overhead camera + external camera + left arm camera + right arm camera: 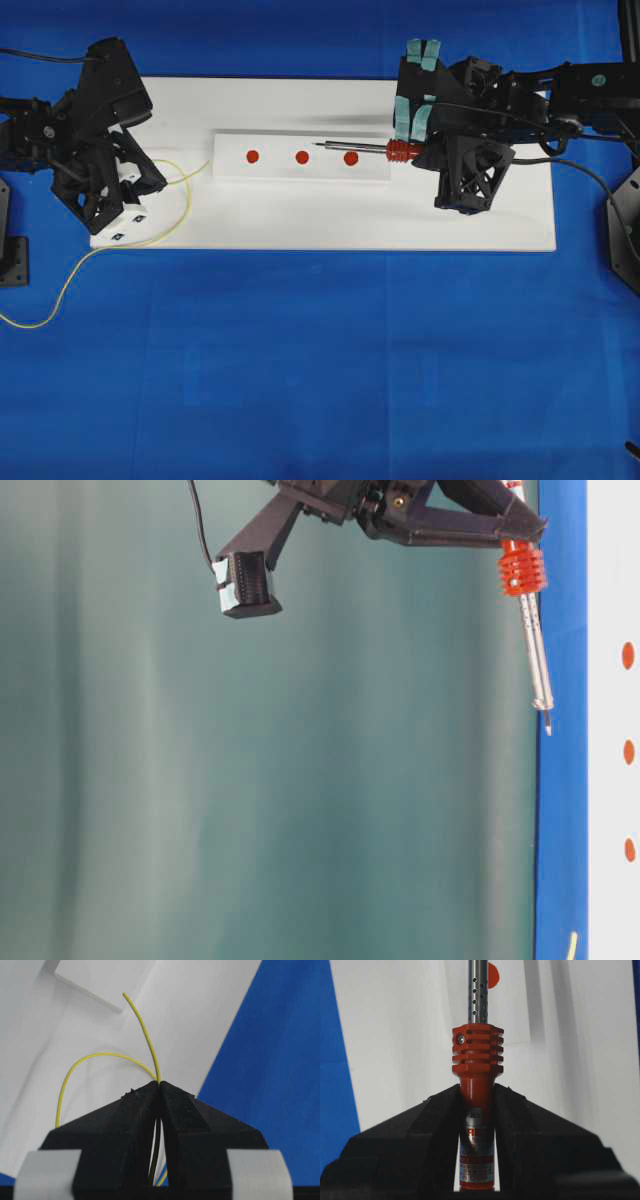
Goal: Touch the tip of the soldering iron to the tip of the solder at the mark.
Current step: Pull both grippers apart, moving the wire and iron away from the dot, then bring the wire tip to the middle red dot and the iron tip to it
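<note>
On the far left, left gripper (130,190) pinched tight on the solder (180,215), over the left end of the white board (300,225). Yellow wire looping on the board and trailing off onto the blue cloth (320,380). Wire tip just short of the raised white strip (300,172). Three red dots (302,157) in a row on the strip. Soldering iron (370,149) over the right dot, lifted above the board, squeezed by its red handle in the right gripper (425,150). Lots of bare board toward the right edge.
</note>
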